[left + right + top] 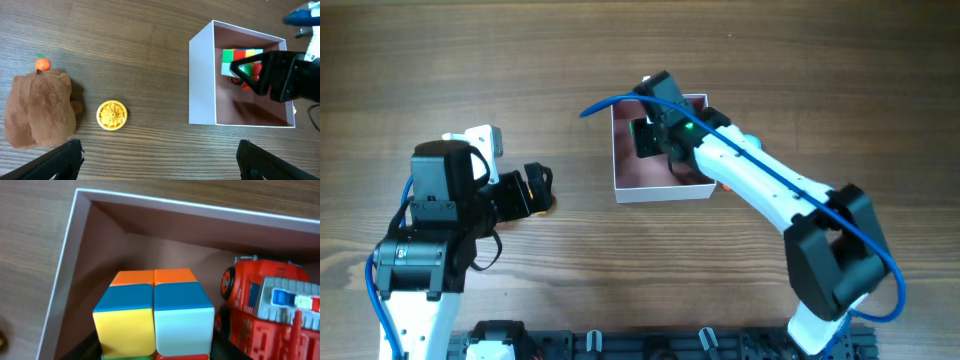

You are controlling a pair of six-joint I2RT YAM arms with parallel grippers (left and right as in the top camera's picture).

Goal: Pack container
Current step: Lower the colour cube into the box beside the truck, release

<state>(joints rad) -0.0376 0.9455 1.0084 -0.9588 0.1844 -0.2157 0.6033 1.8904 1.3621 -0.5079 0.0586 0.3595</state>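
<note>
- Wooden brown table [520, 60] carries the container [617, 160], a square shallow box with thin white walls and a dusty-pink inside, just above and right of the overhead frame's centre.
- Black, on a white arm, the right gripper [655, 135] reaches down inside the container, over its upper half in the overhead view.
- Multi-coloured puzzle cube [155, 310] fills the lower middle of the right wrist view, with dark finger parts beside it at the bottom edge. I cannot tell whether the fingers clamp it.
- Red toy truck [270, 305] lies inside the container, just right of the cube.
- Spread wide, the left gripper [160, 157] holds nothing; the container lies well apart from it, at the upper right of its view.
- Brown plush toy [40, 110] and a small yellow round piece [111, 115] lie on the table at the left of that view.
</note>
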